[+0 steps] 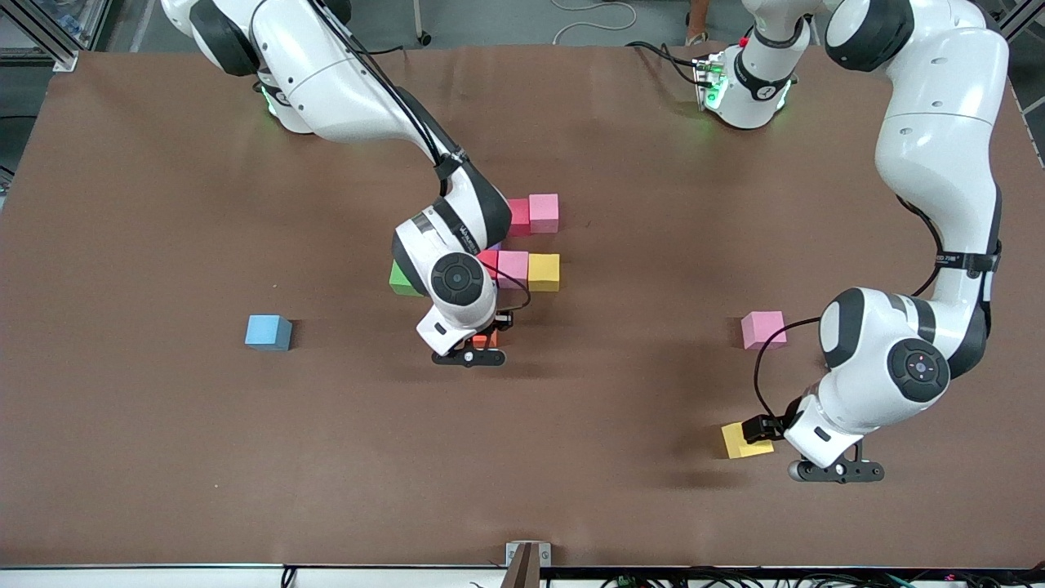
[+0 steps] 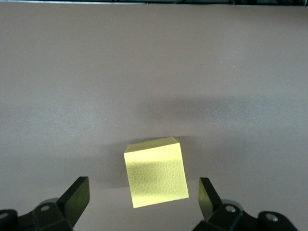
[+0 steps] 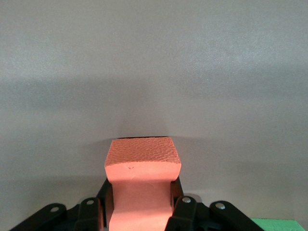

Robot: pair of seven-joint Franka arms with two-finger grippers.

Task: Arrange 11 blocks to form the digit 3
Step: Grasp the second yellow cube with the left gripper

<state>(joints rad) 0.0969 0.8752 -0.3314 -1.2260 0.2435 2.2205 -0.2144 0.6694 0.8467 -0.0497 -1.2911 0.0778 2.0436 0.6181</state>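
My right gripper (image 1: 488, 333) is shut on an orange block (image 1: 482, 340) (image 3: 143, 159), squeezing its sides, low over the table just camera-side of the cluster. The cluster holds a red block (image 1: 518, 216) and a pink block (image 1: 544, 212). Nearer the camera lie a red block (image 1: 488, 260), a pink block (image 1: 513, 268) and a yellow block (image 1: 544, 272). A purple sliver (image 1: 495, 245) peeks out under the right arm. My left gripper (image 1: 759, 431) (image 2: 143, 192) hangs open above a loose yellow block (image 1: 741, 445) (image 2: 156, 171), one finger on each side, not touching it.
A green cube (image 1: 402, 280) sits against the cluster, toward the right arm's end, partly under the right wrist. A light blue block (image 1: 269, 332) lies alone toward the right arm's end. A lone pink block (image 1: 763, 329) rests beside the left arm's wrist.
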